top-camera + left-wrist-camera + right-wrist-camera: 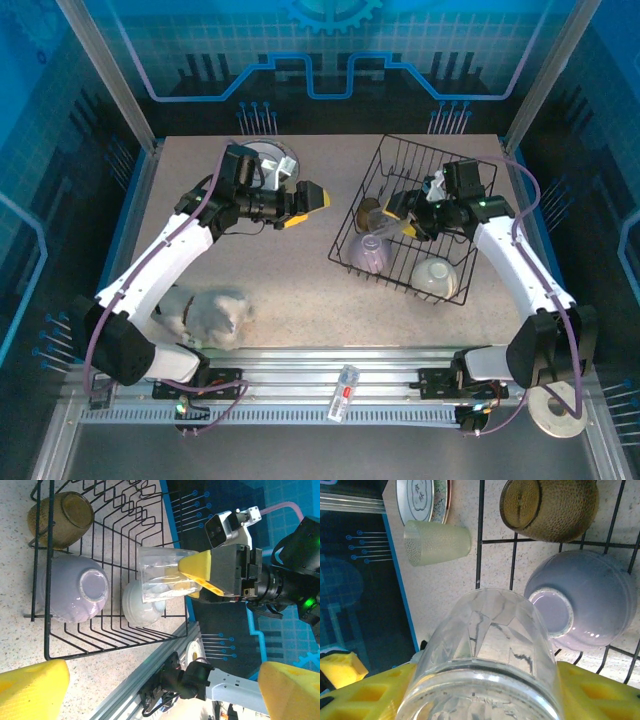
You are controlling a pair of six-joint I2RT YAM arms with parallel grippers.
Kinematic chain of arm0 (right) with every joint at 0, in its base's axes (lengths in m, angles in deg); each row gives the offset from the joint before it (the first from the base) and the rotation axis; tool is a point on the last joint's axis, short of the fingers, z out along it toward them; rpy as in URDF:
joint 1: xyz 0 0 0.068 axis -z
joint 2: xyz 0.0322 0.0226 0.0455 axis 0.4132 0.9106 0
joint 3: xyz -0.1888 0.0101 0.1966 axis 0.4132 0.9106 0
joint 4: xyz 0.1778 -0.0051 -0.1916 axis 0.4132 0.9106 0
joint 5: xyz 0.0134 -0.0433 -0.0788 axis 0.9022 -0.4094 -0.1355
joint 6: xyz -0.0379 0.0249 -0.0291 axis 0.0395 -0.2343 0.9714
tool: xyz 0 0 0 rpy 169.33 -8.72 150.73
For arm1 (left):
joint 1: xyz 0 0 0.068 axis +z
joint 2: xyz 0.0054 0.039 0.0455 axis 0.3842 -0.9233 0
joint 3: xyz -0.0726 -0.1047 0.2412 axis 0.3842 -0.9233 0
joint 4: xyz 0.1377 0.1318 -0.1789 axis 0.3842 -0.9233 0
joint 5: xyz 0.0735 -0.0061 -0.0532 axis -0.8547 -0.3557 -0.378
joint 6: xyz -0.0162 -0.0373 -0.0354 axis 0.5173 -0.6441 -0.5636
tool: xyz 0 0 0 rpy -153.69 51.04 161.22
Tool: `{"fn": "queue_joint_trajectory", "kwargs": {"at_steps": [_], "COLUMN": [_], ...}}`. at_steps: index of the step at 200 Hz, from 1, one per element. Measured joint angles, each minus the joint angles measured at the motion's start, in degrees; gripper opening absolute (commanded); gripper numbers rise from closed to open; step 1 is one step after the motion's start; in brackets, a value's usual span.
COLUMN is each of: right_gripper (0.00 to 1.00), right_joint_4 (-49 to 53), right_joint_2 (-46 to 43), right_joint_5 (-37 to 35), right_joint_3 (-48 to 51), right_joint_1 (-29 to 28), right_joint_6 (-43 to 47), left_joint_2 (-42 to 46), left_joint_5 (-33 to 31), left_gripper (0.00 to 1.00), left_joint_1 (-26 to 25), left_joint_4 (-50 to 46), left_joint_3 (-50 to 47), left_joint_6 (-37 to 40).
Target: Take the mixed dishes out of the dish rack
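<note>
Pinches a clear faceted glass tumbler (160, 575) in the right gripper (485, 695), yellow fingers (592, 692) pressed against its two sides. Holds the tumbler over the left part of the black wire rectangular dish rack (358, 203), itself on the right half of the speckled beige bench (300, 290), nearer the far edge. Cannot tell whether the tumbler touches the wires.

Inside the rack, along its left side: a small brown speckled cup (62, 517) about midway and, just beside it, an upturned lilac bowl (75, 587). By the rack's near right corner: a small white bowl (142, 605).

Spreads the left gripper (305, 207) wide above bare bench just left of the rack, pointing toward it.

At the far edge of the bench, left of centre: large round white plates (420, 497), coloured pattern along one rim, and just beside them a pale frosted translucent cup (437, 542) lying on its side. Toward the bench's near left corner: a whitish shapeless plastic lump (215, 310).
</note>
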Motion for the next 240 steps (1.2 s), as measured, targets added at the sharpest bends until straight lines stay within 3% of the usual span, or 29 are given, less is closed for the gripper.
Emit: {"fn": "queue_joint_trajectory", "kwargs": {"at_steps": [65,115,207,240], "right_gripper": [0.16,0.17,0.17,0.17], "right_joint_4": [-2.3,-7.1,-18.6,-21.3], "right_joint_2": [-1.9,-4.8,-10.3,-11.3], "right_joint_5": [4.3,9.6,15.0,15.6], "right_joint_3": [1.0,2.8,9.7,10.4], "right_joint_1": [0.0,0.0,0.0,0.0], "right_joint_6": [-4.0,-9.9,-22.1,-24.5], "left_joint_2": [-5.4,-9.0,-15.2,-16.0], "left_joint_5": [5.3,10.2,14.0,15.7], "left_gripper": [0.92,0.91,0.88,0.83], "left_joint_1": [-1.9,-4.2,-6.2,-7.5], "left_joint_4": [3.2,11.0,23.6,28.2], "left_joint_3": [0.0,0.0,2.1,3.3], "left_joint_6": [3.0,2.5,-2.0,-4.9]}}
